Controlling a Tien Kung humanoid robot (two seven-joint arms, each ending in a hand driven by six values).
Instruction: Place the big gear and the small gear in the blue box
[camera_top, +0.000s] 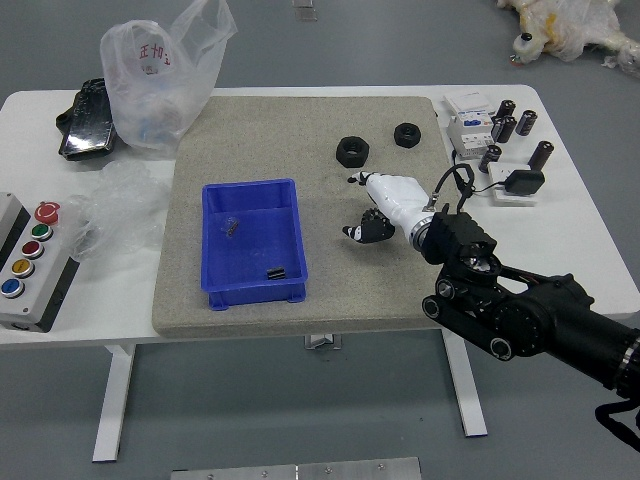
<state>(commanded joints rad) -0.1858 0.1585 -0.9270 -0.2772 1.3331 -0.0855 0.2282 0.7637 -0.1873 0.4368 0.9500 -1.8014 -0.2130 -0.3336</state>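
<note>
The right hand (375, 207) reaches in over the mat (300, 318), to the right of the blue box (298, 240), with its fingers (366, 179) spread and released, the upper ones well apart from the thumb. Between them a dark gear (375, 214) shows in part, outside the box and mostly hidden by the hand; whether it is the big or the small one I cannot tell. Inside the box lie a dark piece (276, 273) near the near wall and a smaller one (232, 226) near the left wall, both too small to make out. Two black nuts (352, 152) (407, 135) sit apart on the mat, farther back than the hand. On the counter (90, 325), left of the mat, are a button panel (45, 290), clear plastic (120, 205), a white bag (155, 90) and a black packet (88, 120); to its right stand black cylinders (541, 155) near a black adapter (524, 182).
</note>
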